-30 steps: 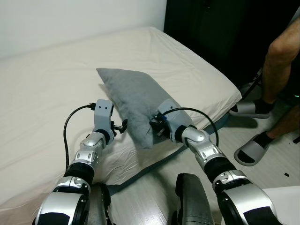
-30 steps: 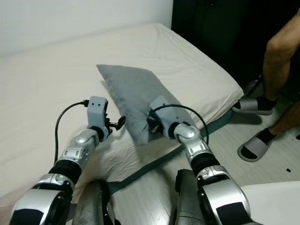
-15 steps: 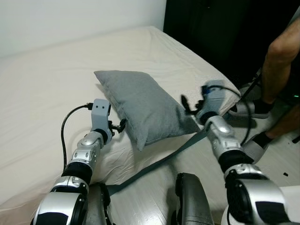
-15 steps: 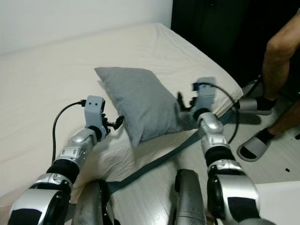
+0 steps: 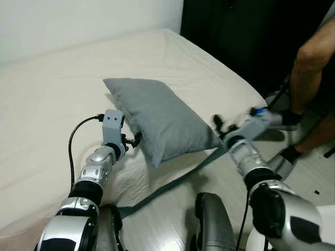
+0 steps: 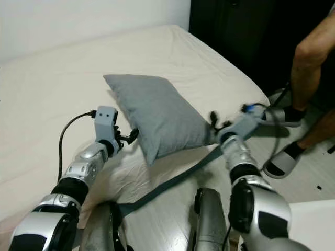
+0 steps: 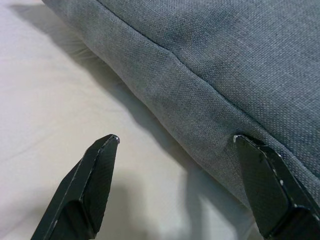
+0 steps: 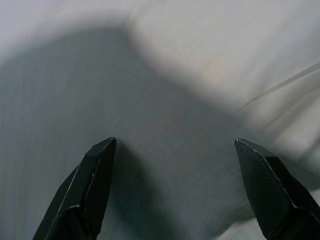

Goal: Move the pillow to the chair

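**both grippers wide apart at the grey pillow on the bed**

nearest to the camera, at about 6 o'clock, are the robot's own dark legs [image 5: 212, 222] over the pale floor [image 5: 172, 214]. a dark green strap [image 5: 172, 183] runs across the bed edge from about 7 o'clock up toward 3 o'clock.

the left gripper [image 5: 137, 140] is at about 9 o'clock from the middle, just beside the near left edge of the pillow [image 5: 157, 117]. in the left wrist view its fingers [image 7: 95, 185] stand wide apart — one tip over the cream sheet, the other tip touching or almost touching the pillow seam, i cannot tell which. it holds nothing.

the right gripper [image 5: 217, 124] is at about 3 o'clock, at the near right corner of the pillow. in the right wrist view its fingers [image 8: 92, 192] are also wide apart with the grey cloth before them; the picture is blurred, so contact i cannot tell.

the pillow lies on the bed [image 5: 52, 94], near its front edge, with one corner pointing to 11 o'clock.

farther, at about 2 o'clock — beside the bed — a person's legs [image 5: 314, 63] stand on the floor, in grey slippers [image 6: 280, 162]. behind them is a dark wardrobe [image 5: 235, 36], and at 11 o'clock a white wall [image 5: 78, 21].
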Controlling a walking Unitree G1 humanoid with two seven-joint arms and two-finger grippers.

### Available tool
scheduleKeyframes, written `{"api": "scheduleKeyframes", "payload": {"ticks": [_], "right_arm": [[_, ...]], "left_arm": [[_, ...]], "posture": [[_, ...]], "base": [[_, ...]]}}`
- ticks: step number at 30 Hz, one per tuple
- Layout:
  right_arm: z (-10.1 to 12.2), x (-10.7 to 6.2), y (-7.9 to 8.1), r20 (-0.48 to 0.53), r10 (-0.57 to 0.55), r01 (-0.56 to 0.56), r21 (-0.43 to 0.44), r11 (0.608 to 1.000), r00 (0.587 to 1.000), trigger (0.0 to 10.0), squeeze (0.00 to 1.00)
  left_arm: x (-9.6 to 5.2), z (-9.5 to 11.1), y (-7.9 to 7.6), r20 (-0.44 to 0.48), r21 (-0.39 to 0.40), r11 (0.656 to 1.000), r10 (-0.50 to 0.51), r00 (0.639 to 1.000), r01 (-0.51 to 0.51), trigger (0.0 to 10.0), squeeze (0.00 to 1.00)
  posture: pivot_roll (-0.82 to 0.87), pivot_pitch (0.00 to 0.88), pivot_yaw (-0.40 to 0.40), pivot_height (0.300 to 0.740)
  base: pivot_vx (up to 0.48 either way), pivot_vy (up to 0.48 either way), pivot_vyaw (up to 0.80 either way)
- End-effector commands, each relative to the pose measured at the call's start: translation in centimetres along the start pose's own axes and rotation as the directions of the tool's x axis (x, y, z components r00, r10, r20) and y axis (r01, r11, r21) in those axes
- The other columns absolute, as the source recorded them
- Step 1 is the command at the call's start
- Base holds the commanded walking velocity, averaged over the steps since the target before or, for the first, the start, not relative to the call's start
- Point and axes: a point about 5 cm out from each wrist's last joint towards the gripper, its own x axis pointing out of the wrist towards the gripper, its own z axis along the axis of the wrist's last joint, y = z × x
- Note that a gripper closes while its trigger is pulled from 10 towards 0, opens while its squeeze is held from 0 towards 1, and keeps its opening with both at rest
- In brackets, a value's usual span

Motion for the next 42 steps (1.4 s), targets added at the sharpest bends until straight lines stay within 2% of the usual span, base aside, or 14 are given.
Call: {"api": "scheduleKeyframes", "payload": {"ticks": [1,2,3,5,9,12,18,19,23,36,41,42], "right_arm": [[-2.2,0.0,0.6,-0.131,0.030,-0.045,-0.110,0.993,0.991,10.0,0.00],[-2.2,0.0,0.6,-0.131,0.030,-0.045,-0.110,0.993,0.991,10.0,0.00],[-2.6,0.0,0.8,-0.158,0.021,-0.049,-0.173,0.984,0.987,10.0,0.00],[-3.0,0.1,1.1,-0.179,0.025,-0.062,-0.202,0.977,0.984,10.0,0.00],[-3.8,0.2,1.7,-0.215,0.046,-0.090,-0.200,0.976,0.976,10.0,0.00],[-5.2,0.1,2.9,-0.310,0.146,-0.220,-0.219,0.951,0.940,10.0,0.00],[-5.2,0.1,3.7,-0.327,0.211,-0.292,-0.224,0.930,0.921,10.0,0.00],[-5.0,0.2,3.8,-0.315,0.208,-0.287,-0.230,0.930,0.926,0.0,0.00],[-4.3,0.4,3.9,-0.283,0.174,-0.255,-0.279,0.926,0.943,0.0,0.00],[-3.2,0.6,3.5,-0.230,0.135,-0.207,-0.327,0.922,0.964,0.0,0.00],[-2.8,0.6,3.6,-0.219,0.156,-0.224,-0.333,0.916,0.963,0.0,0.00],[-2.8,0.6,3.7,-0.220,0.165,-0.233,-0.334,0.913,0.961,0.0,0.00]], "left_arm": [[-0.4,-1.0,0.3,-0.033,-0.005,1.000,0.007,0.999,-0.007,10.0,0.00],[-0.4,-1.0,0.3,-0.033,-0.005,1.000,0.007,0.999,-0.007,10.0,0.00],[-0.4,-1.0,0.4,-0.033,-0.005,1.000,0.011,0.999,-0.012,10.0,0.00],[-0.4,-1.0,0.3,-0.032,-0.006,1.000,0.014,0.999,-0.015,10.0,0.00],[-0.3,-0.9,0.2,-0.030,-0.005,1.000,0.017,0.999,-0.017,10.0,0.00],[-0.3,-0.8,0.0,-0.023,-0.001,1.000,0.020,1.000,-0.020,10.0,0.00],[-0.3,-0.6,0.0,-0.016,-0.003,1.000,0.030,0.999,-0.031,10.0,0.00],[-0.2,-0.6,0.0,-0.015,-0.003,1.000,0.031,0.999,-0.031,10.0,0.00],[-0.2,-0.5,0.0,-0.012,-0.001,0.999,0.033,0.999,-0.033,10.0,0.00],[-0.2,-0.4,-0.1,-0.009,-0.001,0.999,0.035,0.999,-0.035,10.0,0.00],[-0.1,-0.6,-0.6,-0.033,-0.015,1.000,-0.009,0.999,0.009,10.0,0.00],[-0.1,-0.9,-1.0,-0.061,-0.061,0.996,-0.061,0.996,0.058,10.0,0.00]], "posture": [[0.01,0.178,-0.003,0.538],[0.01,0.178,-0.003,0.538],[0.01,0.178,-0.002,0.538],[0.00,0.177,0.000,0.538],[0.01,0.175,0.001,0.538],[0.00,0.174,0.000,0.538],[0.00,0.173,-0.001,0.538],[0.00,0.171,0.000,0.538],[0.00,0.170,0.000,0.538],[0.00,0.157,0.000,0.538],[0.00,0.152,-0.002,0.538],[0.00,0.151,-0.003,0.538]], "base": [[0.000,0.000,0.00],[0.000,0.000,0.00],[0.000,0.000,0.00],[0.000,0.000,0.00],[0.000,0.000,0.00],[0.000,0.000,0.00],[0.000,0.000,0.00],[0.000,0.000,0.00],[0.000,0.000,0.00],[0.000,0.000,0.00],[0.000,0.000,0.00],[0.000,0.000,0.00]]}}
